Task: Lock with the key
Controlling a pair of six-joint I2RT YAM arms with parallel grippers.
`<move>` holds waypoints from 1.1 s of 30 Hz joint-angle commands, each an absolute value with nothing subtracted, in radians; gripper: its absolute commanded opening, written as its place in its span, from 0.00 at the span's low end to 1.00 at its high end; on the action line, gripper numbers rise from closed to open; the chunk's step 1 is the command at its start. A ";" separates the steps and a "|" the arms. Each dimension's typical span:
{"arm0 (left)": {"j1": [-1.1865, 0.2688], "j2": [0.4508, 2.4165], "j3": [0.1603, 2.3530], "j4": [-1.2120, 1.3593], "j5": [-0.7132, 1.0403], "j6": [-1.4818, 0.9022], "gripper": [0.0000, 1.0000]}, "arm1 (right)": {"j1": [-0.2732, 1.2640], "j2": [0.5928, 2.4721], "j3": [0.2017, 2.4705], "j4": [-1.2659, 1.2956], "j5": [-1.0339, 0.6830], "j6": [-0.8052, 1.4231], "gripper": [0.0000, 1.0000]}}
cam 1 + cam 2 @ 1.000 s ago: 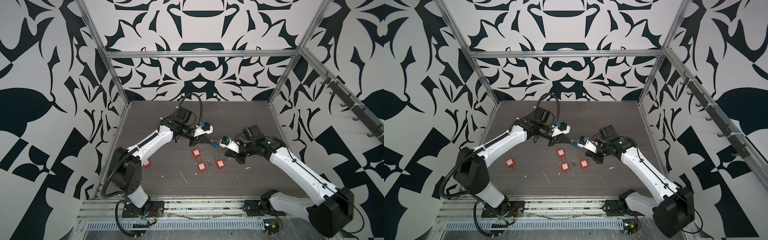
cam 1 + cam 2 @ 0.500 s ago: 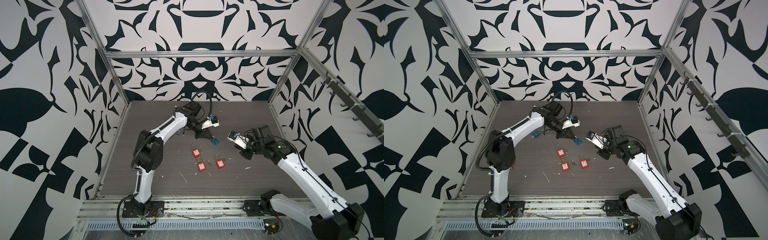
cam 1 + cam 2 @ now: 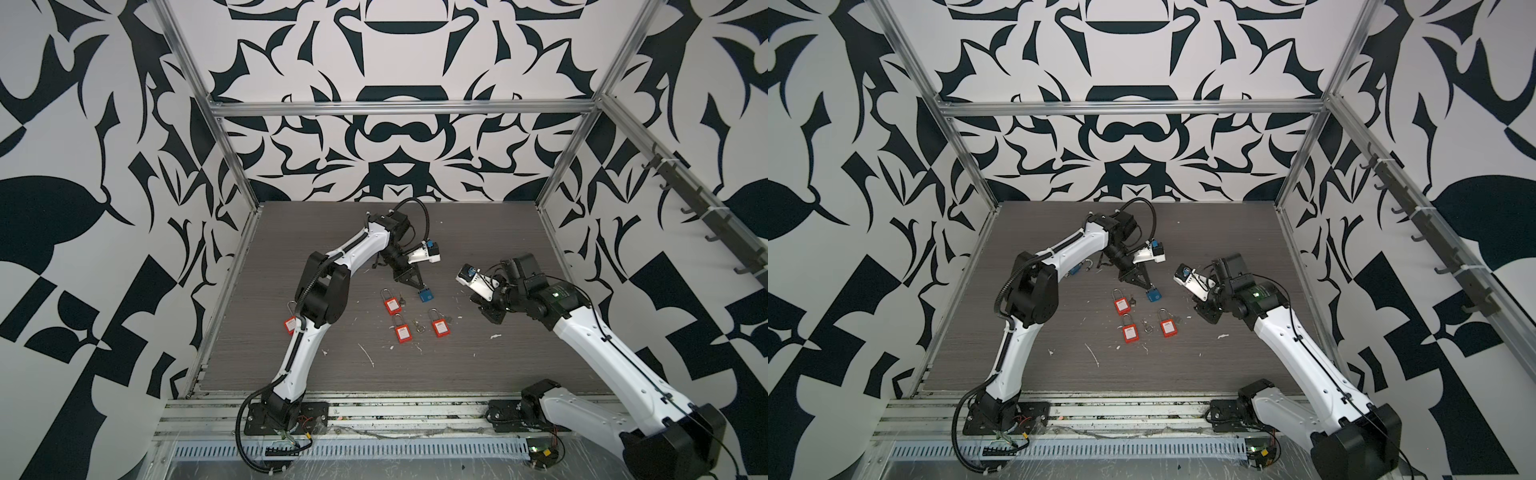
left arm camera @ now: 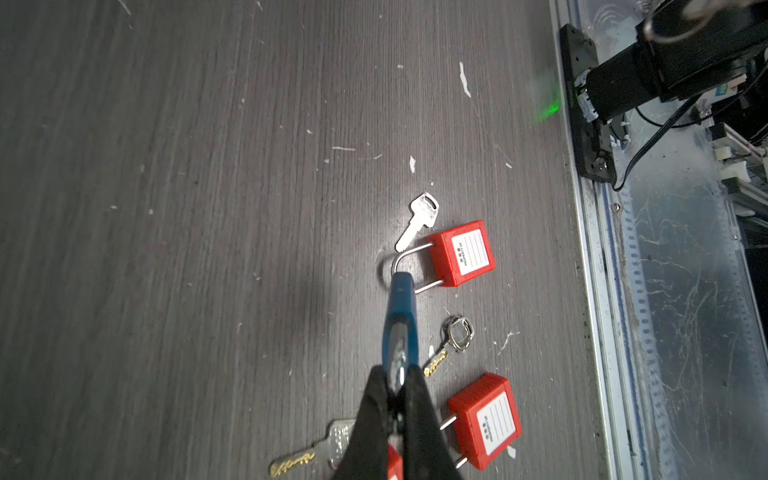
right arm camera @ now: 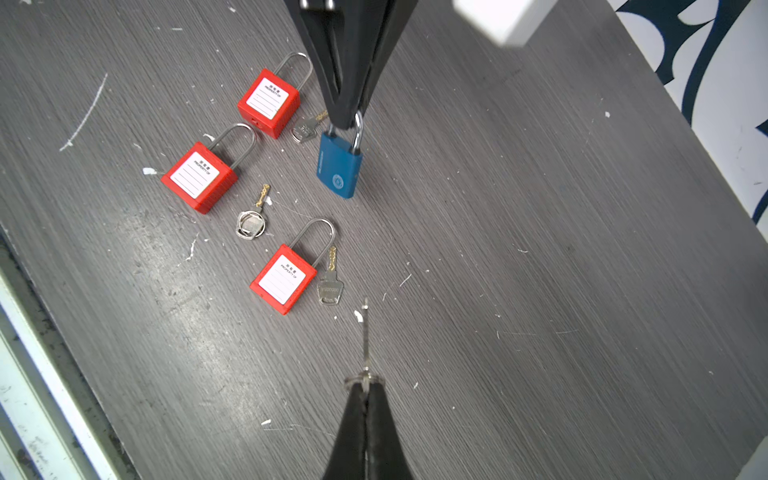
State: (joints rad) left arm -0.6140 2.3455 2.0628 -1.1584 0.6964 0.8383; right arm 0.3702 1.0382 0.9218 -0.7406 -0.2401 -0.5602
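Padlock (image 5: 338, 170), blue, hangs from left gripper (image 5: 347, 117); right gripper (image 5: 365, 384) pinches key (image 5: 365, 340).

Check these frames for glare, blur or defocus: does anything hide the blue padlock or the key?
Left wrist view: blue padlock edge-on but clear; green glow smears near the table edge. Right wrist view: padlock and key crisp, white block at the frame's edge defocused, sheen on the wood. Both top views: evenly lit, key too small to see.

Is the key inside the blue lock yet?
No, it's out. The key sticks out of the right claw, clearly apart from the blue lock, which hangs from the left claw.
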 commanded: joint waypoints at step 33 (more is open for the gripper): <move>-0.632 2.440 2.177 -0.987 0.540 0.713 0.34 | 0.373 1.166 0.834 -0.463 -0.241 -0.195 0.00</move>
State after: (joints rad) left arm -0.6350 2.4683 2.1597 -1.0195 0.5468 0.7372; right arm 0.3706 1.1515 0.8112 -0.4911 -0.2531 -0.2398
